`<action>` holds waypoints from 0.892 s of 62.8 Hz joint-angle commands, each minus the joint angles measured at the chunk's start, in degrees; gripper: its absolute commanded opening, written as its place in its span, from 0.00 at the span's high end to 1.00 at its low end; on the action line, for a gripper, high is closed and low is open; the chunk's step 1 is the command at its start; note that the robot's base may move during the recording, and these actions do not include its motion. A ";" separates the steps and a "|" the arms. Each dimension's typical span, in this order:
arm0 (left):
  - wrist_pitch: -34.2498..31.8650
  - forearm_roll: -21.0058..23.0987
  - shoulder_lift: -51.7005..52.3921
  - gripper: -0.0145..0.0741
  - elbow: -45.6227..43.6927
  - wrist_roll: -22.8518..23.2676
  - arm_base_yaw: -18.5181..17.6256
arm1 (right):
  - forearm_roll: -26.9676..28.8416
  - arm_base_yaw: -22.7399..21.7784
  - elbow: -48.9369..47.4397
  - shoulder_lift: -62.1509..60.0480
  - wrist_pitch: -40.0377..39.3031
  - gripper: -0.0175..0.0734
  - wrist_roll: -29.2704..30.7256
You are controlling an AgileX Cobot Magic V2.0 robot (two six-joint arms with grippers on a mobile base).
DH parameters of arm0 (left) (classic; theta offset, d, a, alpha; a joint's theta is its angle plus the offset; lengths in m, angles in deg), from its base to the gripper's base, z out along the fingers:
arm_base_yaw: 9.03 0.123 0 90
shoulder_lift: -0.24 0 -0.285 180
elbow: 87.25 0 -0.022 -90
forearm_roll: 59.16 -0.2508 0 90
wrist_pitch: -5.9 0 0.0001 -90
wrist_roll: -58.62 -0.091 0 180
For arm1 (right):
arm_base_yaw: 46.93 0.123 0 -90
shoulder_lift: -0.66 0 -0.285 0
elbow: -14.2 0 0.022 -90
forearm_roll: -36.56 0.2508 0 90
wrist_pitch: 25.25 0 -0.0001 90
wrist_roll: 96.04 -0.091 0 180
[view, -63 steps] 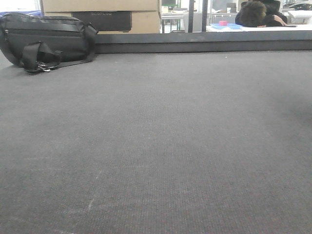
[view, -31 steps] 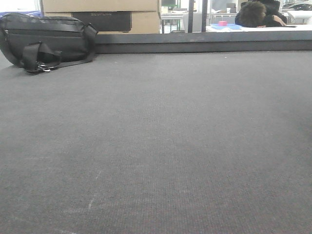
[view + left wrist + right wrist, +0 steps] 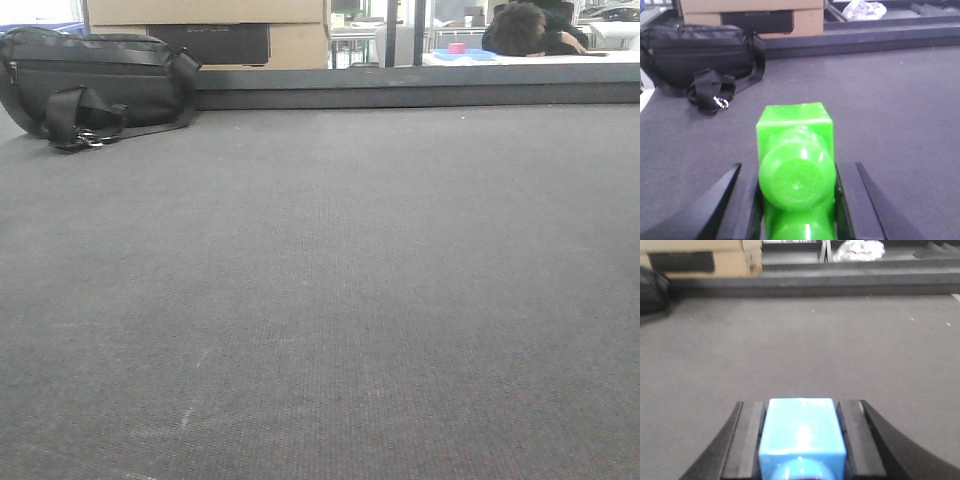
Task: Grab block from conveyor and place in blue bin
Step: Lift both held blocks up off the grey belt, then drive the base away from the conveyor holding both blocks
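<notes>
Now you have a green block (image 3: 795,145) clamped between the pads of the left end effector (image 3: 796,172), and a blue block (image 3: 801,430) pinched likewise in the right end effector (image 3: 801,405), both over the grey conveyor (image 3: 330,300). A black bag (image 3: 95,85) lies at its far left.

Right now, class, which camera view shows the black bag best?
Left wrist view: the bag is largest, with strap and metal clip clear. The front view shows the bag smaller, in the top left corner. The right wrist view catches only a blurred corner.
</notes>
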 commanded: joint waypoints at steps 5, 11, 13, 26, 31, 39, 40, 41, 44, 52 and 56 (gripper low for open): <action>-5.20 0.97 1.49 0.96 0.20 1.57 -0.14 | 0.89 -0.05 -0.21 -1.59 -3.83 0.99 0.24; -11.53 1.05 3.92 0.96 1.74 1.69 -0.14 | 0.77 -0.05 1.78 -3.96 -6.73 0.99 0.24; -13.30 1.05 5.06 0.96 2.59 1.69 -0.14 | 0.77 -0.05 2.90 -5.09 -7.59 0.99 0.24; -8.77 1.05 12.23 0.96 5.79 1.69 -0.14 | 0.77 -0.05 7.02 -12.07 -7.70 0.99 0.24; -5.47 -0.17 15.05 0.96 6.30 1.69 -0.14 | 0.66 -0.05 7.13 -14.31 -6.75 0.99 0.24; -5.02 -2.31 18.26 0.96 7.29 1.69 -0.14 | 0.66 -0.05 7.13 -15.36 -6.94 0.99 0.24; -5.19 -2.43 18.45 0.96 7.26 1.69 -0.14 | 0.66 -0.05 7.13 -15.36 -6.94 0.99 0.24; -5.19 -2.43 18.61 0.96 7.26 1.69 -0.14 | 0.66 -0.05 7.13 -15.36 -6.94 0.99 0.24; -5.19 -2.43 18.86 0.96 7.26 1.69 -0.14 | 0.66 -0.05 7.13 -15.36 -6.94 0.99 0.24; -5.19 -2.43 18.97 0.96 7.26 1.69 -0.14 | 0.66 -0.05 7.13 -15.36 -6.94 0.99 0.24; -5.19 -2.43 18.97 0.96 7.26 1.69 -0.14 | 0.66 -0.05 7.13 -15.36 -6.94 0.99 0.24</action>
